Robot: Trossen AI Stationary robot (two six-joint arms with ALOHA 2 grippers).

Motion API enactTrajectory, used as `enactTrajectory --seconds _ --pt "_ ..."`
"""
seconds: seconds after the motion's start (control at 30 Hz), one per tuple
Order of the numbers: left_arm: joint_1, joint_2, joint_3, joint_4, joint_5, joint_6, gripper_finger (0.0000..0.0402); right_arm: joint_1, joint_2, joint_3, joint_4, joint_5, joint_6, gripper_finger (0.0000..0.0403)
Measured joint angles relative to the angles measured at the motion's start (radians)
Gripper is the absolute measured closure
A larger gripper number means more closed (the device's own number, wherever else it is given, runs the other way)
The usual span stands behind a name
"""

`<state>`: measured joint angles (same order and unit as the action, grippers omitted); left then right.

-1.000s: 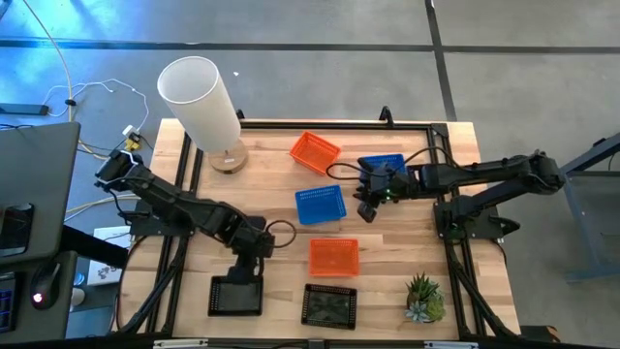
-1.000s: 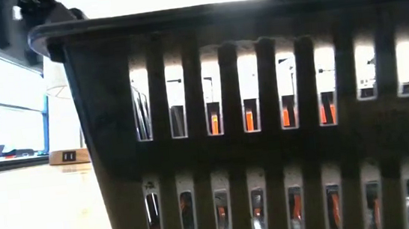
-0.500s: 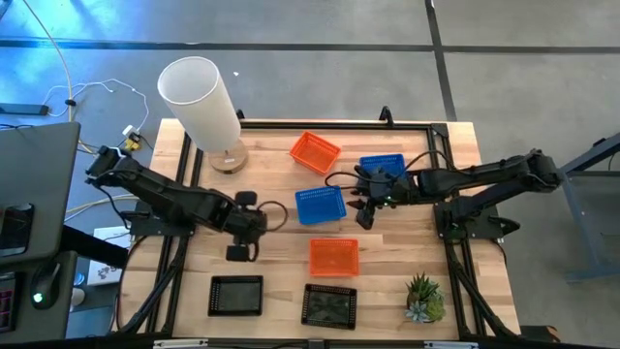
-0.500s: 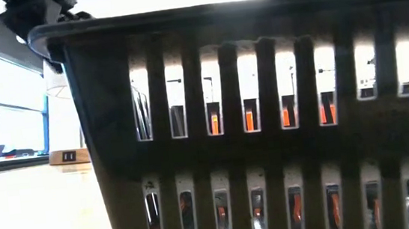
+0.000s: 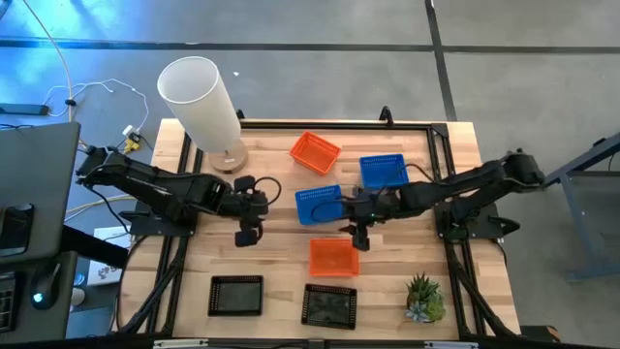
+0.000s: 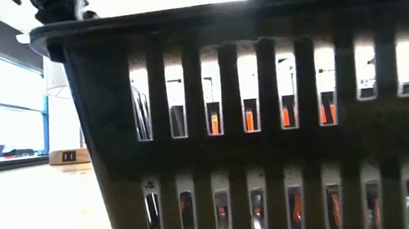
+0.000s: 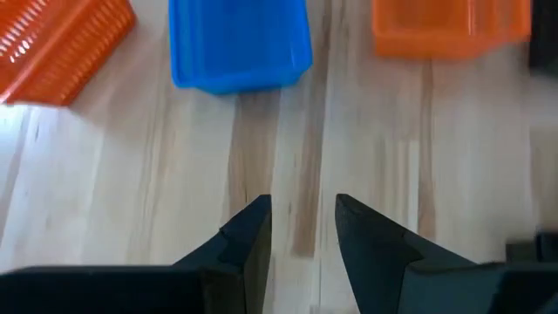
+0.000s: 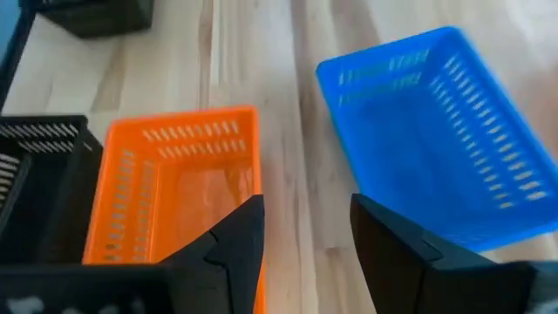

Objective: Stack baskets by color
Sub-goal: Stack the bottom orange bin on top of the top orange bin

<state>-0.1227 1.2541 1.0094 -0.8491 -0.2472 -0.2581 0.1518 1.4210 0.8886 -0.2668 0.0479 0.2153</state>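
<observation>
On the wooden table [image 5: 281, 174] stand two blue baskets [image 5: 320, 204] [image 5: 383, 172], an orange basket [image 5: 315, 152] at the far side and another orange basket [image 5: 333, 257] nearer. Two black baskets [image 5: 236, 294] [image 5: 329, 305] sit at the near edge; one black basket [image 6: 265, 123] fills the low view. My left gripper [image 5: 245, 234] [image 7: 301, 218] hangs open over bare wood, left of the middle blue basket [image 7: 240, 44]. My right gripper [image 5: 356, 237] [image 8: 305, 218] is open above the far edge of the near orange basket [image 8: 174, 183], beside the blue basket [image 8: 436, 131].
A tall white lamp [image 5: 199, 97] stands at the far left corner. A small green plant [image 5: 424, 298] sits at the near right corner. Bare wood lies between the lamp and the near-left black basket.
My left gripper has risen from above the near-left black basket and gone toward the table's far edge, tipping less steeply. My right gripper has left the far-right blue basket and come down toward the near edge and left, over the near orange basket.
</observation>
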Motion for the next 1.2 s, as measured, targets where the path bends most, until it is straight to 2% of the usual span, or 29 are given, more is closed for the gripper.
enactTrajectory --seconds 0.37,0.7,1.0,1.2 --pt "0.072 0.000 -0.001 -0.014 0.011 0.000 0.0286 0.056 0.138 0.000 0.010 -0.034 -0.041 0.0247" --pt "0.091 0.000 -0.001 -0.014 0.040 0.000 0.0286 0.070 0.206 0.000 0.012 -0.055 -0.033 0.0253" --pt "0.091 0.000 -0.001 -0.015 0.085 0.000 0.0286 0.070 0.247 0.000 0.007 -0.102 0.012 0.0307" --pt "0.091 0.000 -0.001 -0.014 0.088 0.001 0.0286 0.069 0.251 0.000 0.003 -0.102 0.056 0.0375"
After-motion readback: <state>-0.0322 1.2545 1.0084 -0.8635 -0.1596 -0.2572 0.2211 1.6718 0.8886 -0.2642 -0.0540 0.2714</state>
